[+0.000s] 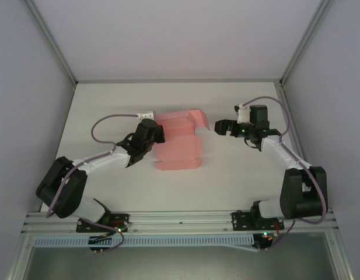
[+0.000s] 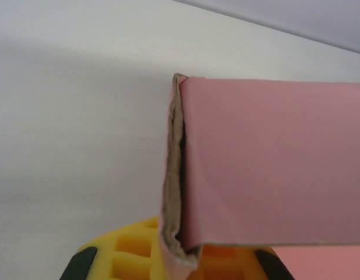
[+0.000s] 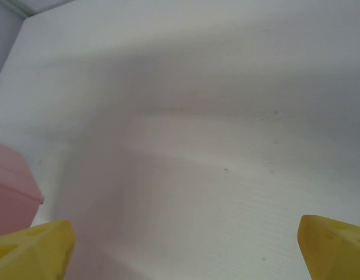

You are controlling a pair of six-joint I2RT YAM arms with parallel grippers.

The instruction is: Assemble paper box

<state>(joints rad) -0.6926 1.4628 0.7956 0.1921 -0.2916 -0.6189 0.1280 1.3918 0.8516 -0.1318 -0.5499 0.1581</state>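
Yellow-padded left gripper [image 2: 178,256] pinches the folded edge of the pink thin-card paper box [image 2: 273,163]; right gripper [image 3: 185,233] stands just beside it, jaws spread wide.

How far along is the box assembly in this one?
Partly done: the paper box has a panel folded up at its far edge, but its near flaps lie flat on the table. In hand: the left gripper is shut on its left edge. Left: the remaining folds; the right gripper stands open, apart from the box.

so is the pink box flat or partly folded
Partly folded: the box has one panel bent over, brown cut edge showing.
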